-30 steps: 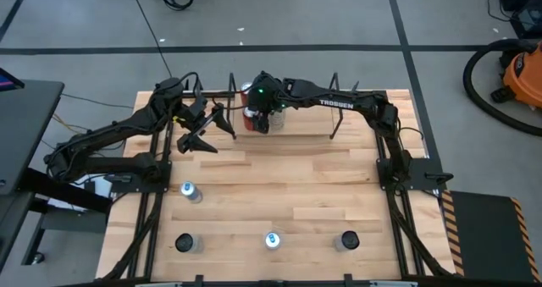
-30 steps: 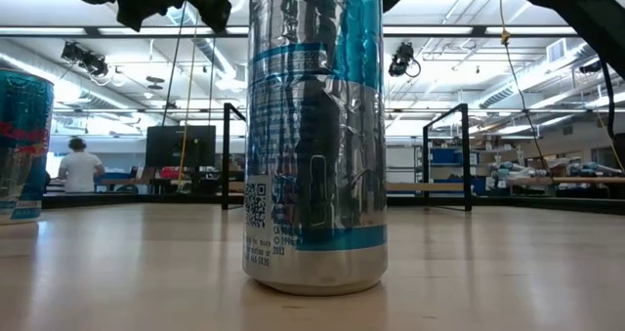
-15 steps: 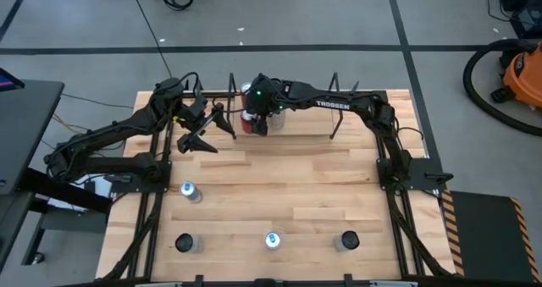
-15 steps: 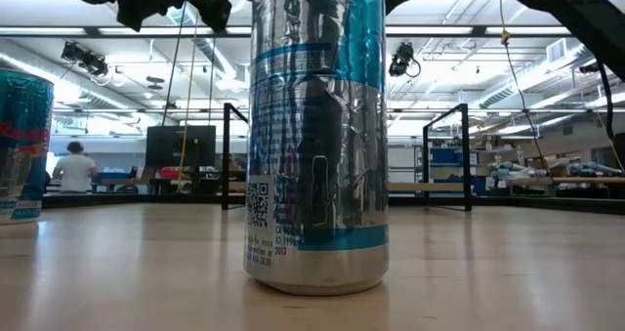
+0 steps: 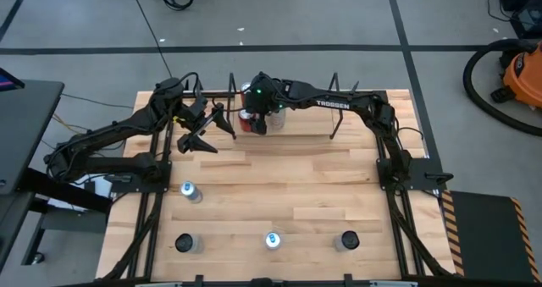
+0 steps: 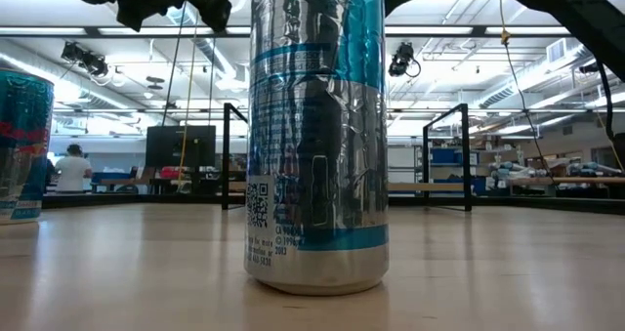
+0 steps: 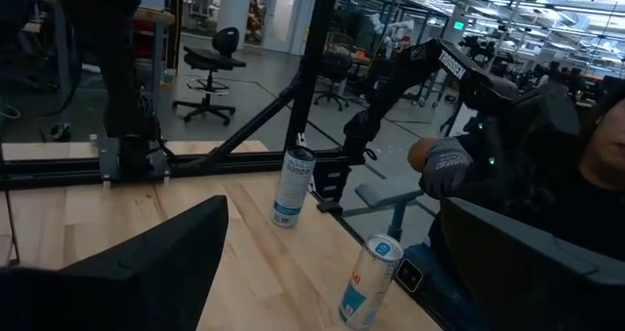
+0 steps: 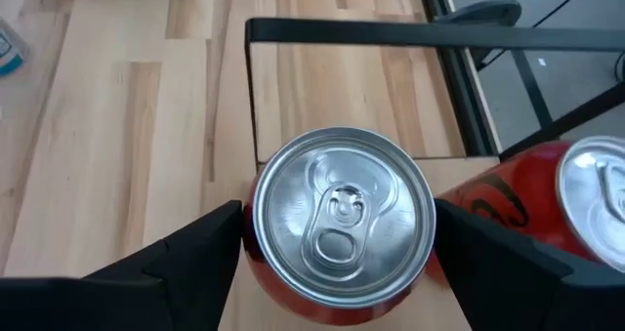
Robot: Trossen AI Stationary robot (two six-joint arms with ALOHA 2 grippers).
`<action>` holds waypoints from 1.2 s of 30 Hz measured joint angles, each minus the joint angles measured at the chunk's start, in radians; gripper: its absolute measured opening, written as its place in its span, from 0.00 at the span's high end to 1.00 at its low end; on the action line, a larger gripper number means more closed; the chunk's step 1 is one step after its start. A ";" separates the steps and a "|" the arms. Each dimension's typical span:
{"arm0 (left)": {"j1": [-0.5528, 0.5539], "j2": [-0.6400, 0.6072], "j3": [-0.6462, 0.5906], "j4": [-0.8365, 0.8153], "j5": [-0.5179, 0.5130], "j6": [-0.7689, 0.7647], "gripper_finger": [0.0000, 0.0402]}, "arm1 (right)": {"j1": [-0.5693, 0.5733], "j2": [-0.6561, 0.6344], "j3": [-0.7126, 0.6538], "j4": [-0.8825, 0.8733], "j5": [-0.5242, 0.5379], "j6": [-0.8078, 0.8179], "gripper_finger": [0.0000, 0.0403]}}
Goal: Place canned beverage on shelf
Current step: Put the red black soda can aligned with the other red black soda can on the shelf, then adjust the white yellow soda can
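The red can (image 8: 337,224) stands on the shelf (image 5: 296,126), upper centre; the right gripper (image 8: 337,238), fingers loosened beside it, should back away to the right. The left gripper (image 5: 199,126) hangs open.

4 slim cans (image 7: 291,186) (image 7: 367,280) upright on wood table (image 7: 88,209); left pincer (image 7: 322,263) fingers spread wide.

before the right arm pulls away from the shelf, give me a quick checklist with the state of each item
1. Red can upright, top level: ok.
2. Can resting on the shelf board: cannot tell, its base is hidden.
3. Right end effector fingers clear of the can: cannot tell, they sit close on both sides.
4. Second red can not crowding it: not ok, right beside it.
5. Left end effector open, out of the way: ok.
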 joint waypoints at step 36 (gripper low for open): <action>0.000 0.000 0.000 -0.022 0.000 0.000 0.06 | 0.033 -0.299 -0.042 -0.602 0.150 0.105 0.09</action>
